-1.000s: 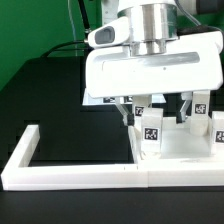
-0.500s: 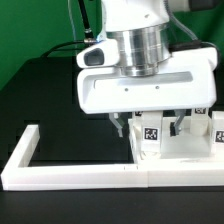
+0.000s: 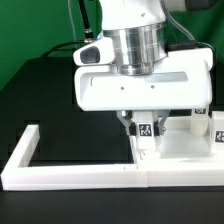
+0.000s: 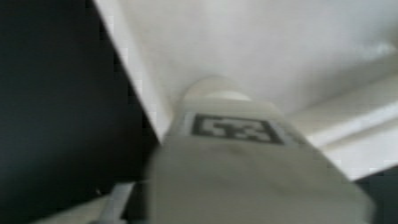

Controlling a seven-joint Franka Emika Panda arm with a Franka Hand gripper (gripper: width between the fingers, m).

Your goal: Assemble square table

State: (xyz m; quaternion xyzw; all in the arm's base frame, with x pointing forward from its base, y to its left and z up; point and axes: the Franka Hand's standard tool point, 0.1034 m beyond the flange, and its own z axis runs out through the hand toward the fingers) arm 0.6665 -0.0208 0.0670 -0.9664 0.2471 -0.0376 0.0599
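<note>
While the fingers (image 3: pixel 146 128) clench a tagged leg (image 3: pixel 147 131) standing upright on the square slab (image 3: pixel 185 146), the grip apparently prepares screwing it into its corner socket.

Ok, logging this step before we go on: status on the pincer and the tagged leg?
Pincer closed around short white tagged leg. Leg upright on white square slab. Nothing in the way.
</note>
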